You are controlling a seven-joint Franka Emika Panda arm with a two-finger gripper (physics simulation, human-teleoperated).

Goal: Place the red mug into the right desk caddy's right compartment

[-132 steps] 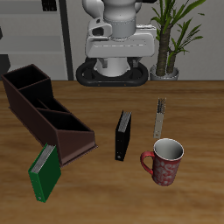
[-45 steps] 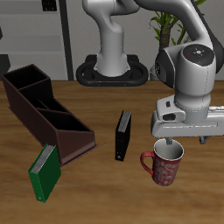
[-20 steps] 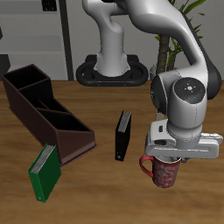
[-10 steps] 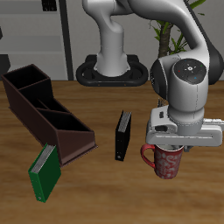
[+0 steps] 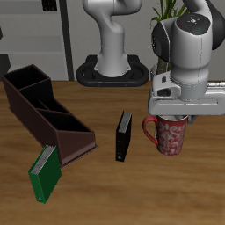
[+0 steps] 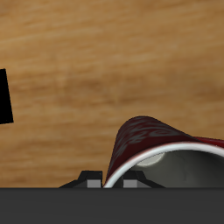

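Fingers (image 5: pixel 173 118) clamped on glossy speckled red mug (image 5: pixel 172 136), raised above woodgrain table (image 5: pixel 97 189), boxy maroon right desk caddy (image 5: pixel 46 112) well apart

On the tabletop (image 5: pixel 88 189): one right desk caddy (image 5: pixel 44 112), one green book (image 5: pixel 44 172), and one black book (image 5: pixel 124 136) standing upright.

Exterior camera sits high in front, facing back across the counter (image 5: pixel 97 185) toward the robot's base. Wrist camera rides on the hand, looking down from close. Both catch the red mug (image 5: pixel 170 134) (image 6: pixel 157 149) and wood grain.
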